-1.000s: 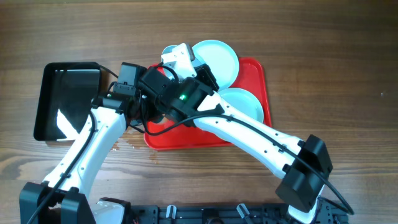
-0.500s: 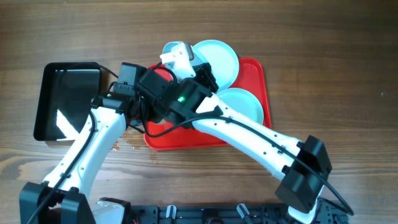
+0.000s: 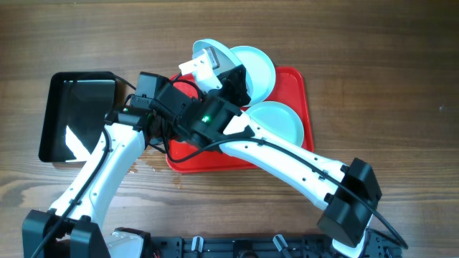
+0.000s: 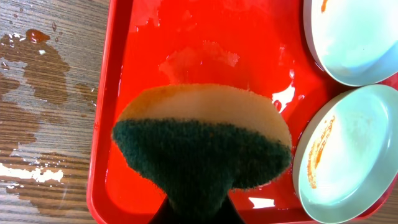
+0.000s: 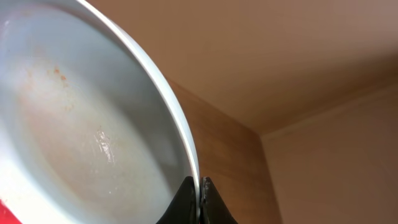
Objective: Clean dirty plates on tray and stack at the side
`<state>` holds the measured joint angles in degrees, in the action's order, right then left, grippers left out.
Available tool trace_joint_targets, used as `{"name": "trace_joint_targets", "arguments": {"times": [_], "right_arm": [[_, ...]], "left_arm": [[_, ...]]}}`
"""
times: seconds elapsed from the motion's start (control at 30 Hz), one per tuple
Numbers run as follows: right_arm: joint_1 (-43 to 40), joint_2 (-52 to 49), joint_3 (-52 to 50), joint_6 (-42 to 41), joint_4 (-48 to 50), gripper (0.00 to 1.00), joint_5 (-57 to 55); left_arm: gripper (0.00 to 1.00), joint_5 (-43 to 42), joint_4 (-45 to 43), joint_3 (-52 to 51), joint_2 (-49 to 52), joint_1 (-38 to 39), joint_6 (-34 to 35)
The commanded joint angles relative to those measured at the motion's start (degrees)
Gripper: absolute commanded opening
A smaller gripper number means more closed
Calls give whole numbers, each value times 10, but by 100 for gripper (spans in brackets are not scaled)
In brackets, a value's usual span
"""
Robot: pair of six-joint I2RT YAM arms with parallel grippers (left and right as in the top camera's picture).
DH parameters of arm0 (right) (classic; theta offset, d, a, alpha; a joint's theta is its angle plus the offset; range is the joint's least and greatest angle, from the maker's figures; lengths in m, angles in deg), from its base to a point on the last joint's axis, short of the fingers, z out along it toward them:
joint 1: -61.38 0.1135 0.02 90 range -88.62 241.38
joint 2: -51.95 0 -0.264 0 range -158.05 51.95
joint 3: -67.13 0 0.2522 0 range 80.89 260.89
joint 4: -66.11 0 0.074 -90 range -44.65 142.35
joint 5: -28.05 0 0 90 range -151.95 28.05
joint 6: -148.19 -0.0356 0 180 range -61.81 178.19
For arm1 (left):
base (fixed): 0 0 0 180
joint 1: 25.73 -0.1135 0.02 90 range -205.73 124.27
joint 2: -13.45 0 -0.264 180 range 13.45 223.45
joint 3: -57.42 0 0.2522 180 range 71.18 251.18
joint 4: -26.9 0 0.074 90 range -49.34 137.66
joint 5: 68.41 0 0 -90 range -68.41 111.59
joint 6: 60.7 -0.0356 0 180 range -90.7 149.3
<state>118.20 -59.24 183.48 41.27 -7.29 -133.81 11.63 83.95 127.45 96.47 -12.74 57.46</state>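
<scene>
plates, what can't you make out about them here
- held plate: right wrist frame cuts off its left and lower parts
- far plate and near plate on tray: left wrist frame clips both at its right edge
- overhead: right arm overlaps all three; streaks too small

Bright even light, soft shadows on the tabletop (image 3: 373, 57), white glare on the black tray (image 3: 79, 107), wet glints on the red tray (image 4: 186, 37), near plate (image 5: 74, 124) sharp.

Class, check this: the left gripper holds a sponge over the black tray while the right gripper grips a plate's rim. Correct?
No. The left wrist view shows the left gripper's sponge over the red tray, not the black one; the rest stands.
</scene>
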Motion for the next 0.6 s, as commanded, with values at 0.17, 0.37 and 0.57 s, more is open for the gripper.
{"name": "trace_joint_targets", "arguments": {"times": [0.17, 0.37, 0.57], "right_arm": [[-32, 9, 8, -33, 0, 4, 276], [-112, 9, 8, -42, -11, 4, 490], [-192, 9, 3, -40, -21, 4, 700]], "left_arm": [[4, 7, 14, 10, -7, -4, -9], [4, 19, 23, 10, -7, -4, -9], [4, 17, 20, 11, -7, -4, -9]]}}
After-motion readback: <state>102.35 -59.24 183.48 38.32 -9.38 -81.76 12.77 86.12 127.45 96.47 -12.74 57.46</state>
